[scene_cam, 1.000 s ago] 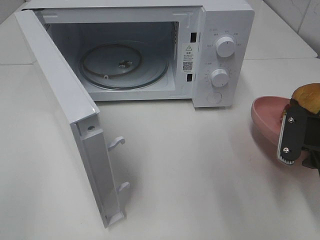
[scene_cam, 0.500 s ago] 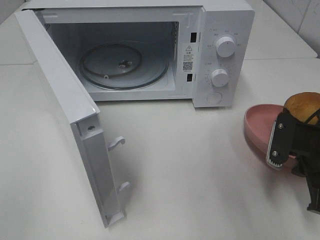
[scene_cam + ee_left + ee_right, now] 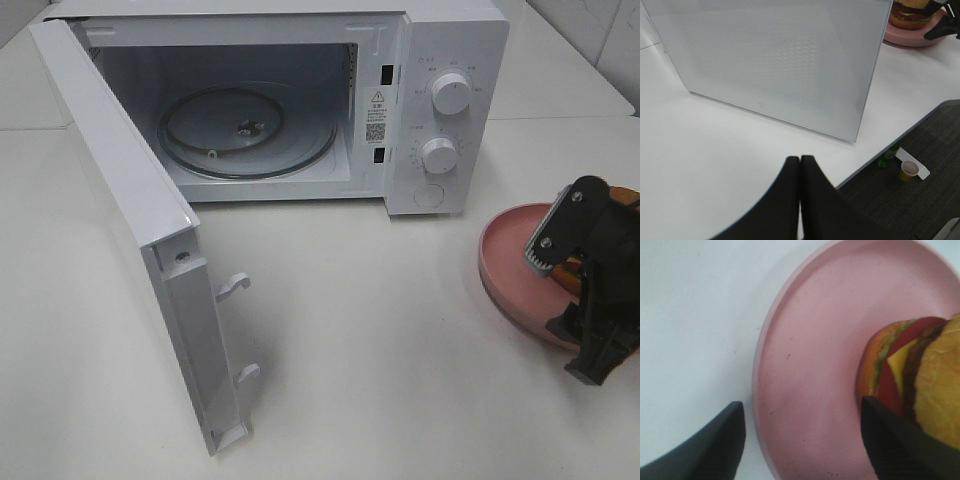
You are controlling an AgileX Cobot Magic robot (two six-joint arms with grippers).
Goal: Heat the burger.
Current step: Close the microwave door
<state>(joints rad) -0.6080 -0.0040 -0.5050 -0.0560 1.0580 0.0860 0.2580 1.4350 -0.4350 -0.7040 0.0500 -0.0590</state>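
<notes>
Right gripper stood apart over the plate; it had just set down the plate with the soft, layered burger.

Microwave at table rear, door swung left; burger on plate, right

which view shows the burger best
The right wrist view: the burger is close up on the pink plate, layers clear, partly cropped. The left wrist view shows it small and distant. The exterior high view shows only slivers behind the right gripper.
</notes>
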